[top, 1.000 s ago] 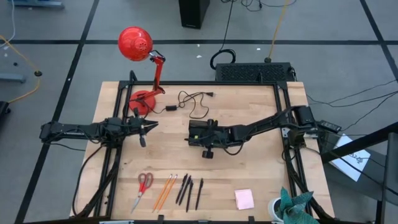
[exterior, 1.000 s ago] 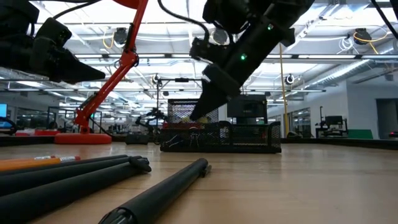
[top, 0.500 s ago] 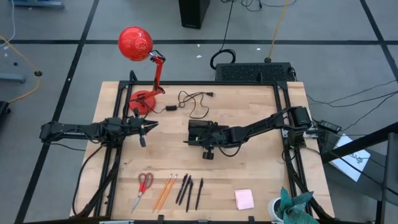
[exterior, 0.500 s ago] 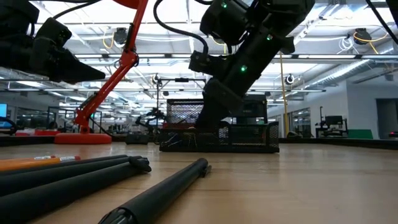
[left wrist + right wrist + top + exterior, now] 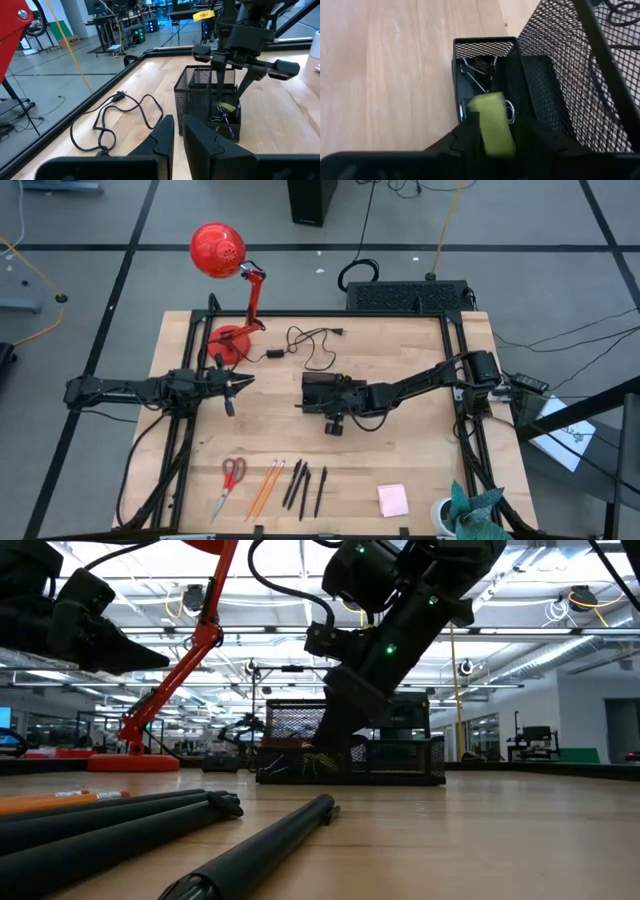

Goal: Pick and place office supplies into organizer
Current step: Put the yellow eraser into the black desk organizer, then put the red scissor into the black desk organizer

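The right gripper point(image 5: 308, 394) sits at the center of the high view, reached down into the organizer point(image 5: 318, 386), a black mesh tray standing on the table point(image 5: 400, 350). In the right wrist view a small yellow-green block point(image 5: 492, 121) lies between the gripper's dark fingers point(image 5: 466, 134), over a low front compartment of the organizer point(image 5: 479, 46) where black binder clips point(image 5: 479, 66) with wire handles rest. The fingers flank the block closely, but whether they are pinching it or just parted from it cannot be told. In the left wrist view the block point(image 5: 227, 107) shows through the mesh at the tips of the right gripper point(image 5: 226, 102), with the clips point(image 5: 219, 119) just below it.

The left gripper point(image 5: 238, 381) hangs at the left center of the high view, well apart from the organizer, its fingers point(image 5: 165, 134) drawn close together with only a narrow gap and holding nothing.

Along the lower edge of the high view the other supplies lie in a row on the table: red-handled scissors point(image 5: 228, 483) at lower left, two orange pencils point(image 5: 265, 486) beside them, black pens point(image 5: 304, 486) next, and a pink sticky-note pad point(image 5: 392, 500) toward the lower right. In the upper left of the high view a red desk lamp point(image 5: 222, 260) stands with its base on the table, and a black cable point(image 5: 312, 346) lies coiled just above the organizer.
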Robot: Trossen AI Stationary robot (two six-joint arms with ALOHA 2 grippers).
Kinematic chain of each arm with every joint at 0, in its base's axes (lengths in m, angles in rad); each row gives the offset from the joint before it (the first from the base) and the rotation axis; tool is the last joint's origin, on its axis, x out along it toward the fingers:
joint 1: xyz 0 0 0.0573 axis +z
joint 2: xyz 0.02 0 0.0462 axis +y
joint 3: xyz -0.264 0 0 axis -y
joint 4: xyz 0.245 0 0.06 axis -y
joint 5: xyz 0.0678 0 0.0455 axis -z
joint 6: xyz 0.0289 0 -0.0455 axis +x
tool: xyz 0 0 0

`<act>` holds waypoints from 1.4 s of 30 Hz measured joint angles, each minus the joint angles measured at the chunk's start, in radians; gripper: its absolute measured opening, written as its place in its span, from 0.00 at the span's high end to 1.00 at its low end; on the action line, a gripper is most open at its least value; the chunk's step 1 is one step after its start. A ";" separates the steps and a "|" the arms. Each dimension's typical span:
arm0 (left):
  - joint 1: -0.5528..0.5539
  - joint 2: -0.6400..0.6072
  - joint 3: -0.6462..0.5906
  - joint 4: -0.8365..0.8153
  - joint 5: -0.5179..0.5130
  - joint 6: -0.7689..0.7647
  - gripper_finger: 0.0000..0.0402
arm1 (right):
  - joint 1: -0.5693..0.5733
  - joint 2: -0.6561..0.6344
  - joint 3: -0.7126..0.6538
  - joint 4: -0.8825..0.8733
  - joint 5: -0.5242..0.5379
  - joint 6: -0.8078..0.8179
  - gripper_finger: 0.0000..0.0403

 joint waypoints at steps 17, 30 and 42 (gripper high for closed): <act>0.000 0.000 0.000 0.000 0.000 0.000 0.88 | 0.006 -0.140 -0.001 0.005 -0.008 -0.053 0.64; 0.000 0.000 0.000 0.008 -0.007 0.096 0.88 | 0.194 -0.319 -0.085 0.327 -0.007 -0.344 0.98; 0.000 0.000 0.000 0.030 -0.018 0.162 0.88 | 0.150 -0.363 -0.399 0.776 -0.008 -0.448 1.00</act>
